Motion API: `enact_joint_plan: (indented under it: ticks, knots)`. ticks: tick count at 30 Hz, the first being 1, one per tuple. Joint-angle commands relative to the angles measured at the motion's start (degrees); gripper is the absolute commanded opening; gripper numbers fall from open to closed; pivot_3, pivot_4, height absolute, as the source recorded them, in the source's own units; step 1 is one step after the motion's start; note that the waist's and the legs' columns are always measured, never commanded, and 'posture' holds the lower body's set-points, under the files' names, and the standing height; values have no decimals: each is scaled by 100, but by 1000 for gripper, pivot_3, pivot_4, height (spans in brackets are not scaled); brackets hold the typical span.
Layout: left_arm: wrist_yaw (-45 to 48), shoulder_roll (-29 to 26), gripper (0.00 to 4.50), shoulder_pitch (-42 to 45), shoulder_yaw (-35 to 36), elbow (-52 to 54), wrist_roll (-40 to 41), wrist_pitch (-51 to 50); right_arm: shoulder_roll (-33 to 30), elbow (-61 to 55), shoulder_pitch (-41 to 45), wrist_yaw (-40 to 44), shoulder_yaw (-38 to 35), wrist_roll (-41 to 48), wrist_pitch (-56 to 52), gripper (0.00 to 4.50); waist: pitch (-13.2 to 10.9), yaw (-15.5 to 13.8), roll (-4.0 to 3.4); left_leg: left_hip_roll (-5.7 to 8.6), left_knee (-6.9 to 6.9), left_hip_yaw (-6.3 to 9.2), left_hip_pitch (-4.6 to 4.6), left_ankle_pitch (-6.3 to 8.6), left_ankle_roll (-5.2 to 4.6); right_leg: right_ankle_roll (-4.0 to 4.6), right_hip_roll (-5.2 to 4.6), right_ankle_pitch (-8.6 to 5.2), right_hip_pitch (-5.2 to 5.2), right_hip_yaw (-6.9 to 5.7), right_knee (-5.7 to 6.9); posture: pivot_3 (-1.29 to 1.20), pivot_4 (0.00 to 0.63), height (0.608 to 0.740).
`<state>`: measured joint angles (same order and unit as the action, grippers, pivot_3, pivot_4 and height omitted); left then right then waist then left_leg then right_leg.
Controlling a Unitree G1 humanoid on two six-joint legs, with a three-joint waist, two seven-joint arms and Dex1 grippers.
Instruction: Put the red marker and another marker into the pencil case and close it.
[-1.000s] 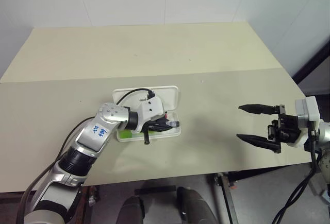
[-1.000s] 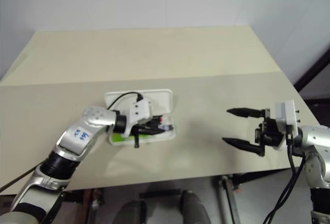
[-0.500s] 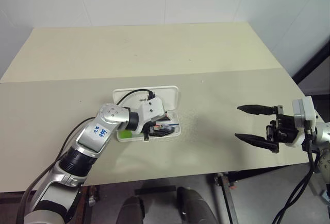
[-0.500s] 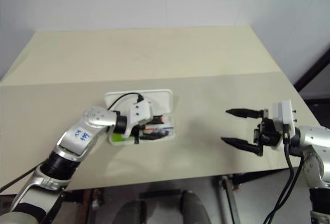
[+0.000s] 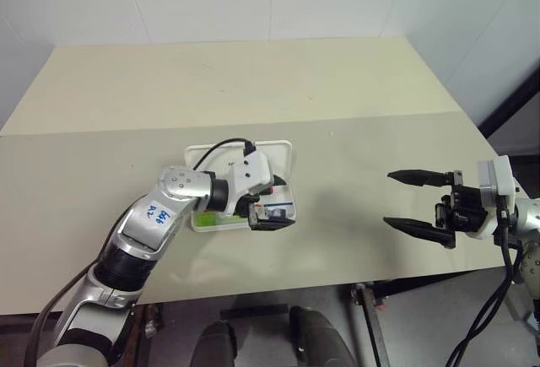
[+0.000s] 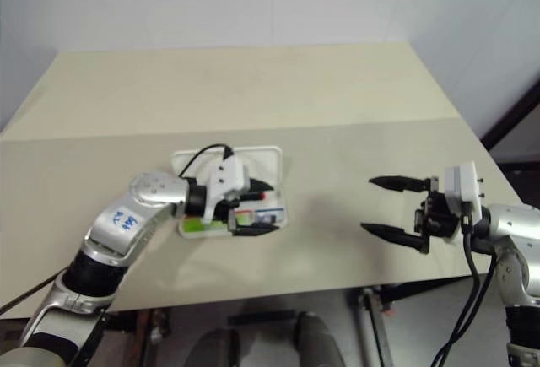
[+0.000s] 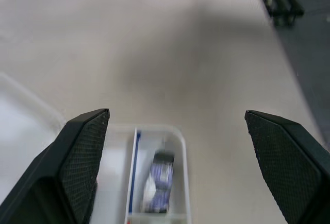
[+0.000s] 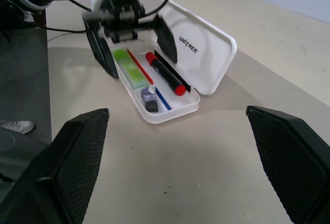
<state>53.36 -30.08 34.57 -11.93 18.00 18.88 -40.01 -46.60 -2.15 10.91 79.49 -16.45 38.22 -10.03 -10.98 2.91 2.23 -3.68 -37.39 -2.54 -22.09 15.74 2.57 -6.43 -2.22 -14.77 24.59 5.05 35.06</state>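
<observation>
The white pencil case [image 8: 203, 54] lies open on the table, lid folded back, tray toward me. In the tray the light-green block [image 8: 129, 67] and the red marker [image 8: 166, 76] lie side by side, apart from each other. My left gripper [image 8: 142, 65] hovers open just above the tray [image 5: 202, 222], one finger [image 8: 102, 49] on each side of the tray's end, holding nothing. Its own view looks past the tray's end [image 7: 183, 147]. My right gripper [image 5: 388, 198] hangs open and empty over the table's right front, well clear of the case.
A small dark object [image 8: 150, 102] lies at the tray's end beside red and blue stripes. The beige table [image 5: 337, 89] stretches wide behind and to the right of the case. Its front edge runs just below the case and the right gripper.
My left gripper was shut low in the tray; it has opened wide and lifted slightly above it. The right arm has stayed still.
</observation>
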Motion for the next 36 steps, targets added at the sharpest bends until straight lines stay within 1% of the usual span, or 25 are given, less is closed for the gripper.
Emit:
enact_joint_plan:
  ticks: [1,4,7,9,14,18,20,23,26,28,30,32,33,35,36]
  knots:
    - [240,69,4460,9,729,527,913,42,-40,-161,72,15,-138,131,-19,4500,0,3,0,0,0,0,1,0,0,0,0,0,-1,0,1,0,150,740]
    - [347,59,4460,-38,1298,570,1441,244,-45,-301,64,-47,-153,238,-159,4500,0,14,0,0,0,0,3,0,0,-1,0,0,-1,0,4,0,150,740]
    - [251,74,4460,-29,1795,236,1549,650,-10,-458,111,-162,-91,285,-297,4500,0,10,0,0,-2,1,7,-2,-3,-1,1,0,-3,0,8,0,150,740]
    - [195,-23,4460,-11,1983,-3,1490,825,26,-519,177,-220,-54,292,-334,4500,0,12,0,0,-8,0,7,-3,-4,0,1,0,-5,0,8,0,150,740]
    - [397,-552,4460,-47,2414,-731,1385,1255,59,-571,442,-445,115,139,-419,4500,0,26,0,0,-24,2,5,-3,-4,3,7,-1,-6,8,6,0,150,740]
    - [445,-892,4460,-20,2564,-1345,1191,1649,116,-456,621,-505,199,29,-312,4500,0,23,0,0,-26,0,5,-3,-4,23,7,-12,-5,11,5,0,150,740]
    - [299,-1016,4460,94,2612,-1803,963,1893,157,-431,700,-528,214,11,-278,4500,0,20,0,0,-25,0,2,-3,-4,23,7,-12,-4,10,4,0,150,740]
    - [457,-1181,4460,206,2748,-2383,972,2110,228,-435,770,-517,208,40,-267,4500,-1,10,1,0,-23,0,2,-3,-4,20,7,-11,-4,8,4,0,150,740]
    - [666,-1383,3845,354,2831,-3121,1021,2159,288,-435,900,-591,236,60,-330,4500,-1,12,1,0,-19,0,1,-2,-4,15,6,-8,-2,7,4,0,150,740]
    - [806,-1482,3233,472,2786,-3565,1010,2086,311,-422,950,-566,264,38,-316,4500,-1,13,1,0,-17,-1,1,-2,-5,15,6,-8,-1,6,4,0,150,740]
    - [929,-1543,2519,667,2731,-4067,991,1945,333,-413,985,-522,292,24,-279,4500,-1,11,1,0,-12,-1,2,-2,-5,13,6,-7,-1,5,5,0,150,740]
    - [1176,-1575,1929,879,2653,-4538,967,1892,354,-393,1033,-529,311,17,-278,4500,-1,7,1,0,-10,1,2,-2,-5,3,7,-1,0,2,6,0,150,740]
    - [1332,-1568,1508,1073,2607,-4951,910,1941,365,-379,1058,-538,321,15,-283,4500,-1,3,1,0,-10,1,2,-2,-5,0,7,1,0,1,7,0,150,740]
    - [1526,-1546,907,1382,2551,-5586,790,2080,372,-352,1096,-532,342,14,-289,4500,-1,-4,1,0,-9,1,1,-2,-5,-1,7,1,3,0,8,0,150,740]
    - [1603,-1533,495,1517,2539,-5854,739,2173,367,-341,1113,-514,355,17,-300,4500,-1,-4,1,0,-9,1,0,-2,-5,-1,7,1,3,0,8,0,150,740]
